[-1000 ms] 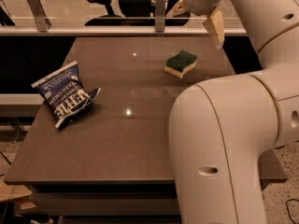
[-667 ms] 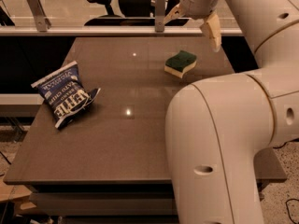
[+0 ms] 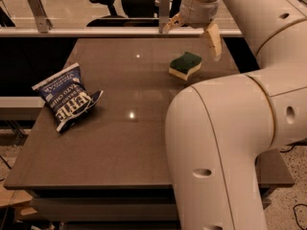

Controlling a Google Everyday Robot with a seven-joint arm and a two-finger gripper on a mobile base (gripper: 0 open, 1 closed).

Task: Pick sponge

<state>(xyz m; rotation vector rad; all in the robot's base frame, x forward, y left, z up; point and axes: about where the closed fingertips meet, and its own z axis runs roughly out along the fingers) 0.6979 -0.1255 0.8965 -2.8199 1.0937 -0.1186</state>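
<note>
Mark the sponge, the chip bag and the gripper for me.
sponge (image 3: pixel 186 61): camera view, green top.
chip bag (image 3: pixel 67 97): camera view, printed front.
gripper (image 3: pixel 191 44): camera view, open, midway between fingertips, above the sponge.

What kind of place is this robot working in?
Probably an office: an office chair stands behind the railing, past a plain table holding a chip bag and a sponge. The end effector hangs open near the sponge.

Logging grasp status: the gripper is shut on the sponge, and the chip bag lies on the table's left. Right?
No: the camera view shows the gripper open beside the sponge, not touching it. The chip bag is on the table's left.
</note>
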